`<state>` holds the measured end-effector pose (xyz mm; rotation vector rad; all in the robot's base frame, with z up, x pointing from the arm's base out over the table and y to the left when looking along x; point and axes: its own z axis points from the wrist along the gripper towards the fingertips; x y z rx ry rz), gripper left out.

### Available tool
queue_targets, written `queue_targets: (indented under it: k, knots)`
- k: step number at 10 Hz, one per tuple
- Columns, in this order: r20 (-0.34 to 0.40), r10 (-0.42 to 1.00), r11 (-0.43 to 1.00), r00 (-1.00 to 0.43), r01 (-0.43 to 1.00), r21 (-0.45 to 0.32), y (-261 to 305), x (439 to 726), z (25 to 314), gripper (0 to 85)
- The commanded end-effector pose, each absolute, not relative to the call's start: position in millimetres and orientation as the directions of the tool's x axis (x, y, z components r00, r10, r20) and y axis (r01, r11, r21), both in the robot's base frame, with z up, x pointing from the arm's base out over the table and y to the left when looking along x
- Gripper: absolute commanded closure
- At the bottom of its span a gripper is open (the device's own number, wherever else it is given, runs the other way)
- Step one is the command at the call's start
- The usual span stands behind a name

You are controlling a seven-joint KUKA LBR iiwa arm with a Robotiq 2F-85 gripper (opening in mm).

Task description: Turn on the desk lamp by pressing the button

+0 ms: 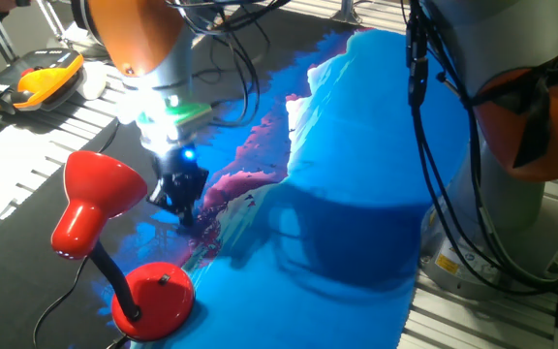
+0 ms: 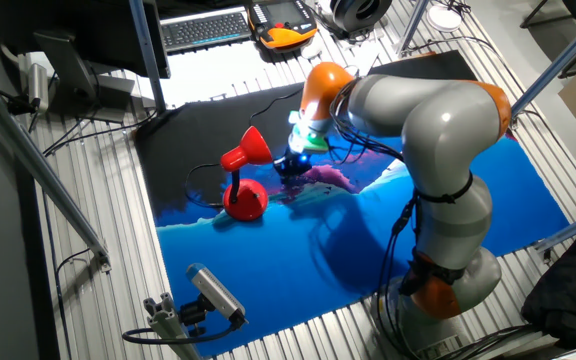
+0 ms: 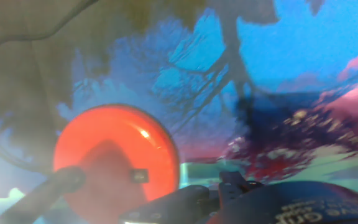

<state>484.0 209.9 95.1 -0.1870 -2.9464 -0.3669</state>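
The desk lamp stands on the patterned cloth: a glossy red shade (image 1: 100, 194), a black bendy neck (image 1: 114, 276) and a round red base (image 1: 158, 299). The button (image 1: 165, 280) is a small dark knob on top of the base. In the hand view the base (image 3: 104, 149) fills the lower left, with the button (image 3: 140, 176) near its right side. My gripper (image 1: 184, 215) hangs just right of the shade, above and behind the base, apart from the lamp. It also shows in the other fixed view (image 2: 288, 168). No view shows a gap or contact between the fingertips.
A blue and magenta cloth (image 1: 356, 194) covers the table. An orange-and-black handheld device (image 1: 37, 79) lies at the far left, and a keyboard (image 2: 208, 28) lies behind the table. A camera on a stand (image 2: 213, 295) sits at the front edge. The arm's cables (image 1: 424, 116) hang on the right.
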Motion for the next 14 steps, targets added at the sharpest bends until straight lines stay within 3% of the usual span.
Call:
queue_targets:
  k: [1, 14]
  knots:
    - [0.178, 0.094, 0.965, -0.979, 0.134, 0.226, 203.1, 487.0, 99.0, 85.0]
    - [0.077, -0.004, 0.996, -0.997, 0.004, 0.093, 128.3, 501.4, 138.8, 85.0]
